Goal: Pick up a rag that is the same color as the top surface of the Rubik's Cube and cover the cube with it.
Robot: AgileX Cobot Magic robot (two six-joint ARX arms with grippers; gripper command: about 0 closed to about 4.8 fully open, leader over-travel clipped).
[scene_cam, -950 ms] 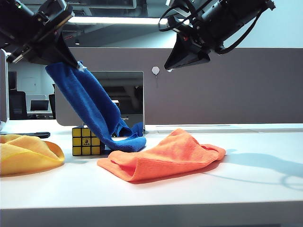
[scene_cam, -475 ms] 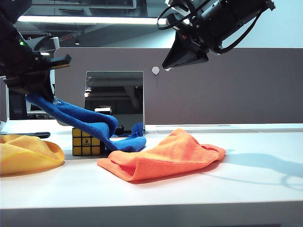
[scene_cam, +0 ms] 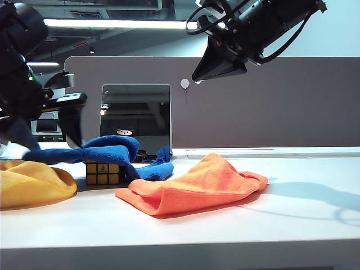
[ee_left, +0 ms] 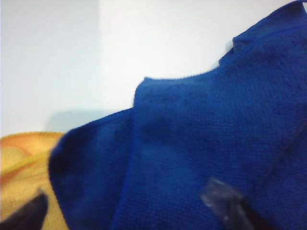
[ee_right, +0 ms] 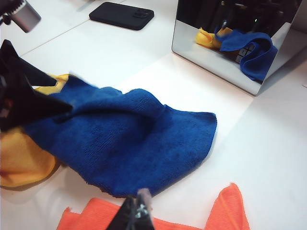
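Deep blue microfibre rag [scene_cam: 107, 153] lies draped over the small black-edged Rubik's Cube [scene_cam: 102, 171], covering its top while the yellow front face with the centre logo shows beneath the cloth's edge. From the cube, one end of the rag runs out toward the crumpled yellow cloth [scene_cam: 34, 183] and the other folds down on the side of the orange cloth [scene_cam: 194, 183], which lies near the cube on the white table [scene_cam: 292, 197].

Our left gripper [scene_cam: 45, 121] hangs just above the rag's end on the yellow-cloth side of the cube. Its two dark fingers stand spread apart, with nothing pinched between them. In the left wrist view the blue weave fills the space under the fingertips [ee_left: 223, 196], which sit apart over it. Our right gripper [scene_cam: 216, 62] hovers high above the orange cloth, well clear of the cube; its jaws are closed, with nothing between them.

We judge the cover only partial. The main risk is that a fingertip snags the soft pile as the left arm lifts, dragging the rag off the cube. The trailing end resting on the yellow cloth could also slide and pull the drape sideways.
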